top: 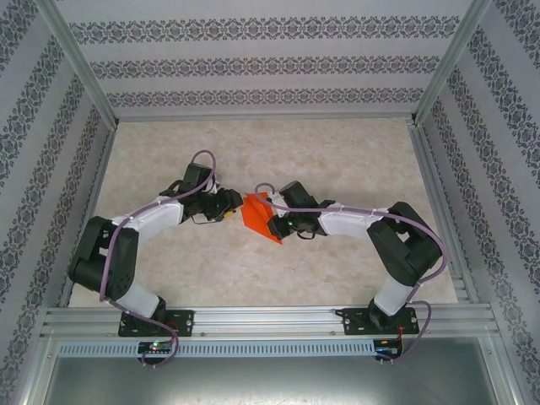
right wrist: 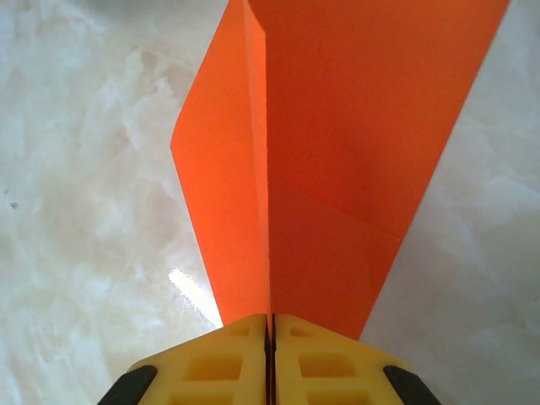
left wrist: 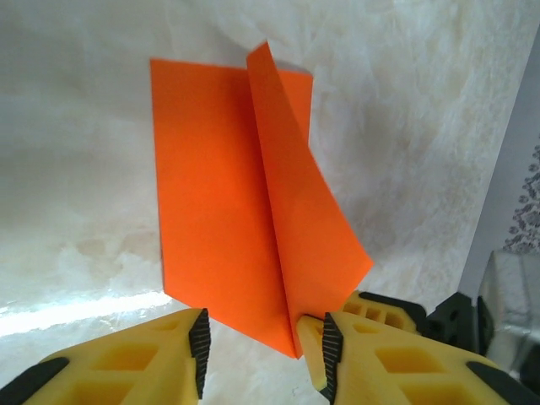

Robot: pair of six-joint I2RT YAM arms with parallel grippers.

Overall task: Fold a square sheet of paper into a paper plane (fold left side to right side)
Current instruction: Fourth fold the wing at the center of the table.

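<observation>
our right gripper [right wrist: 272, 336] clamps the thin, likely floppy bright orange paper sheet [right wrist: 354, 126] at its crease; left gripper [left wrist: 263, 353] gapes.

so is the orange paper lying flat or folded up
Partly folded: one flap of the orange paper stands up from a centre crease beside the flatter half. The right gripper is shut on the crease.
</observation>
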